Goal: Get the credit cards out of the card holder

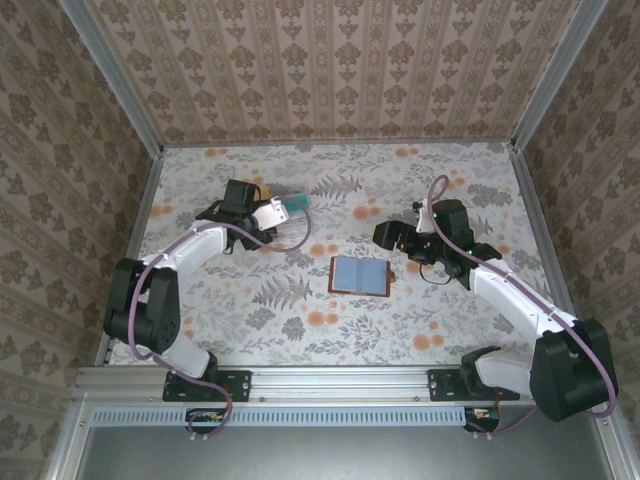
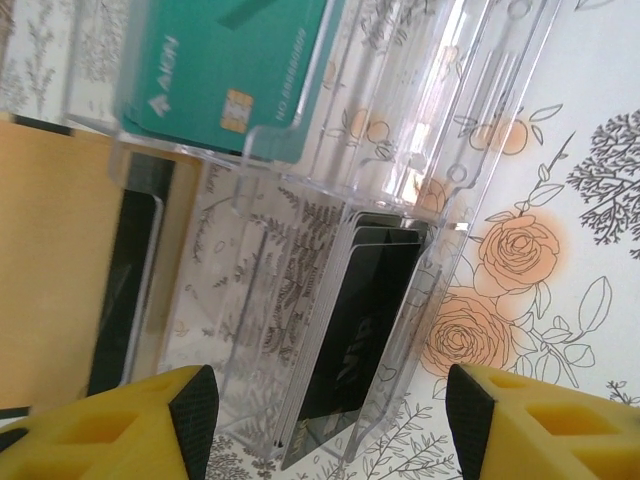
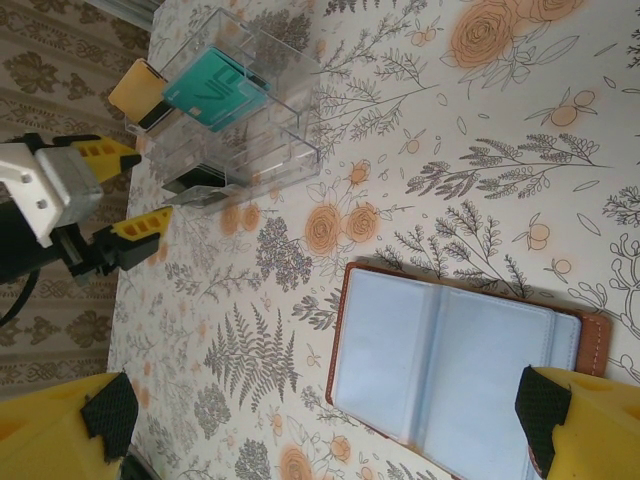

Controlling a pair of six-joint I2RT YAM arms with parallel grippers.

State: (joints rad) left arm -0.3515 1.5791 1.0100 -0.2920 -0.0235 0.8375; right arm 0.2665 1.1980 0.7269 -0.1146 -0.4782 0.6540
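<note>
1. Floral worktop (image 1: pixel 250 300) carries the card holder (image 3: pixel 450 370), lying open beneath our right fingers (image 3: pixel 60 430), which stand wide; its slots look empty.
2. Our left fingers (image 2: pixel 120 430) are parted, gripping nothing; a black card (image 2: pixel 360 320) stands in the clear rack (image 2: pixel 400 150) just ahead.
3. Risk: a crooked retreat could clip the rack and spill it.

A clear acrylic organizer (image 2: pixel 300 260) with several upright compartments stands right in front of the left gripper (image 2: pixel 330 420). It rests on the floral-print table covering (image 2: pixel 560 250), which spreads below the gripper and to its right. Damask-patterned walls (image 1: pixel 340 60) rise well beyond.
</note>
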